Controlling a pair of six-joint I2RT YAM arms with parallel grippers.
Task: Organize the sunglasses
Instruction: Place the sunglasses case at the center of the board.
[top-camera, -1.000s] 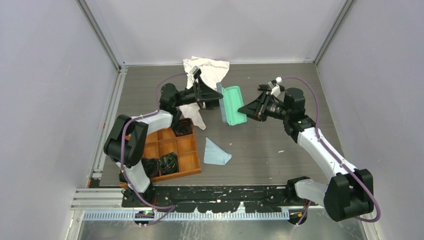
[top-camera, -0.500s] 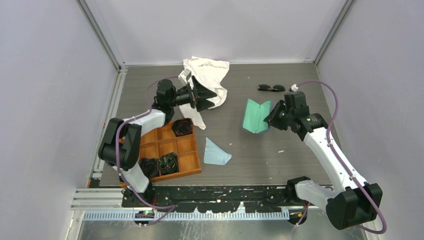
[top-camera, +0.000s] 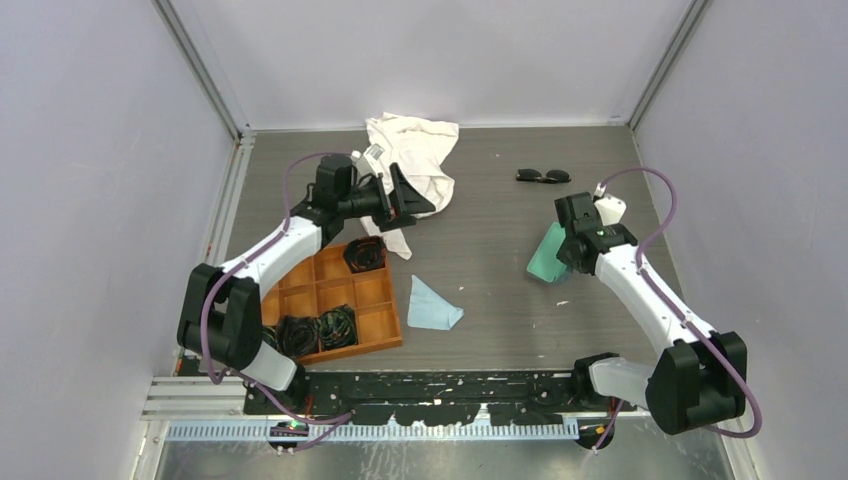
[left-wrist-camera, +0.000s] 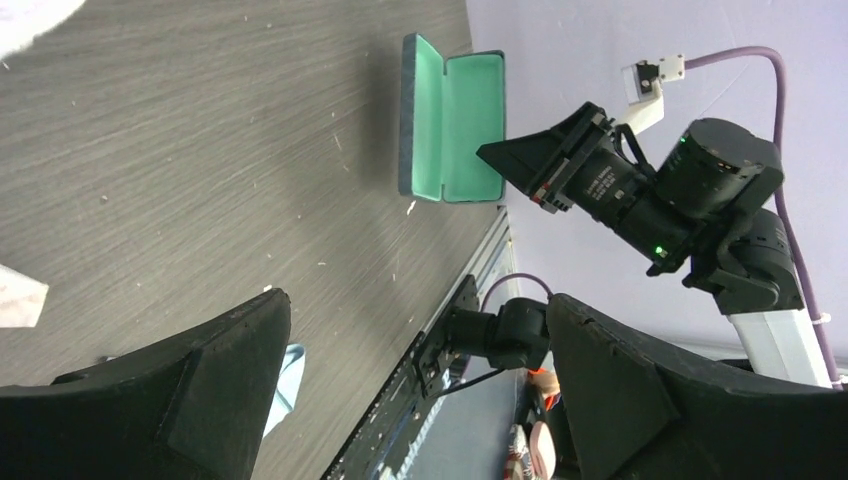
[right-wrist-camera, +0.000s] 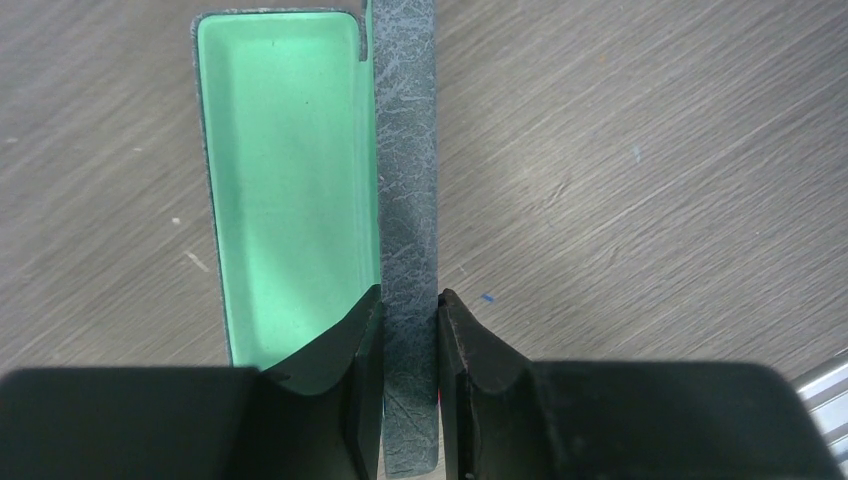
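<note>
The black sunglasses (top-camera: 543, 176) lie on the table at the back right, apart from both grippers. My right gripper (top-camera: 560, 252) is shut on the wall of the open grey-blue glasses case (right-wrist-camera: 406, 160) with its mint-green lining (right-wrist-camera: 285, 170); the case (top-camera: 548, 254) is held above the table to the right of centre and also shows in the left wrist view (left-wrist-camera: 450, 120). My left gripper (top-camera: 415, 200) is open and empty, held in the air in front of the white cloth (top-camera: 415, 150), its fingers (left-wrist-camera: 180, 390) spread wide.
An orange compartment tray (top-camera: 375, 320) with round black coiled bundles (top-camera: 338, 325) stands at the front left. A small light-blue cloth (top-camera: 432, 306) lies beside it. Grey walls enclose the table on three sides.
My right gripper has carried the case from the table's middle to the right and nearer, lowering it. My left gripper let go of the case and drew back to the left.
</note>
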